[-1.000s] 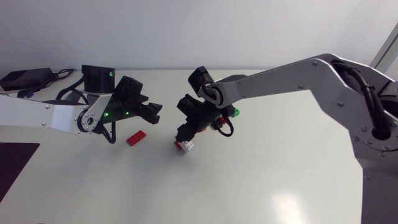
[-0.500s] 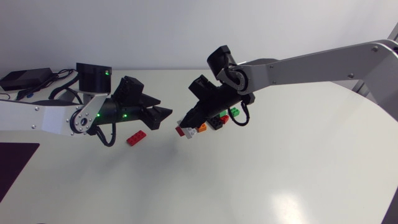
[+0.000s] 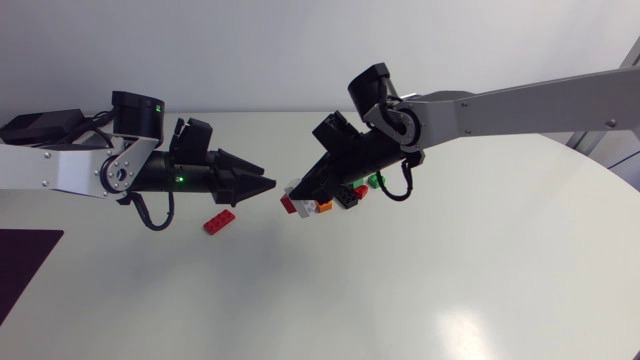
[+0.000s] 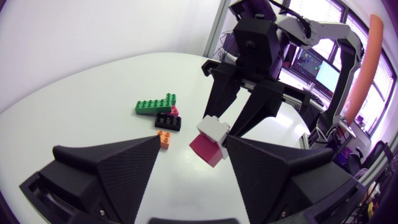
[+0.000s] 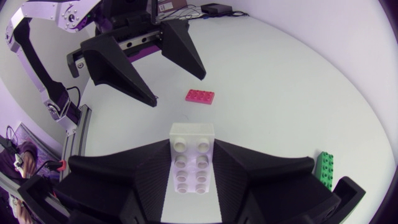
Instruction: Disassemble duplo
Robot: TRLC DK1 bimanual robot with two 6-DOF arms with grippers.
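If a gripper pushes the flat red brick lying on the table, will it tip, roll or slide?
The flat red brick lies low and wide on the table, so it will probably slide, not tip or roll. It looks like rigid plastic, small, so likely stiff and light.

We see 1 white table (image 3: 430, 290) with a smooth, glossy top. It carries a soft patch of glare near its front and curves round at its right side. At the far left corner, close to the back edge, lies 1 flat black box (image 3: 38, 125). A few dark cables (image 3: 100, 118) trail from it over the top. At the left edge, nearer the front, sits 1 dark rectangular patch (image 3: 25, 270) with a straight border. We cannot tell whether it is a mat on the top or lies beyond it.
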